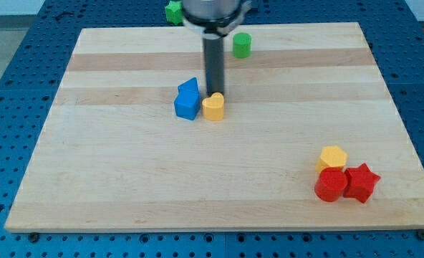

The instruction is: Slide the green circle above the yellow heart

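Tool: my tip [215, 94] has no jaws to spread or press together — it is a plain dark rod, and it holds nothing. Its lower end comes down just behind the yellow heart, apparently touching or nearly touching the heart's far edge; I cannot tell which.

Green circle: the green circle [242, 45] sits far up the board [126, 179], near the far edge, to the right of my rod and well apart from the tip.

Yellow heart: the yellow heart [213, 107] lies near the board's middle, slightly left of centre, just right of the blue block.

Neighbours: two blue blocks — their shapes hard to read — sit close together at the heart's left, one [187, 106] nearer and one [189, 87] just behind it. A green star-like block [172, 11] rests off the board's far edge, on the blue pegboard.

Far-off cluster: a yellow hexagon [332, 158], a red circle [331, 185] and a red star [361, 182] huddle at the near right, clear of the job.

Progress: I judge the task not yet done. The circle is already farther up than the heart but offset to the right and well apart from it.

Remaining: I would need to bring the tip round to the circle's right side and nudge it left and nearer, until it stands just beyond the heart.

Risk: my tip is so close to the heart that leaving carelessly could shift it.
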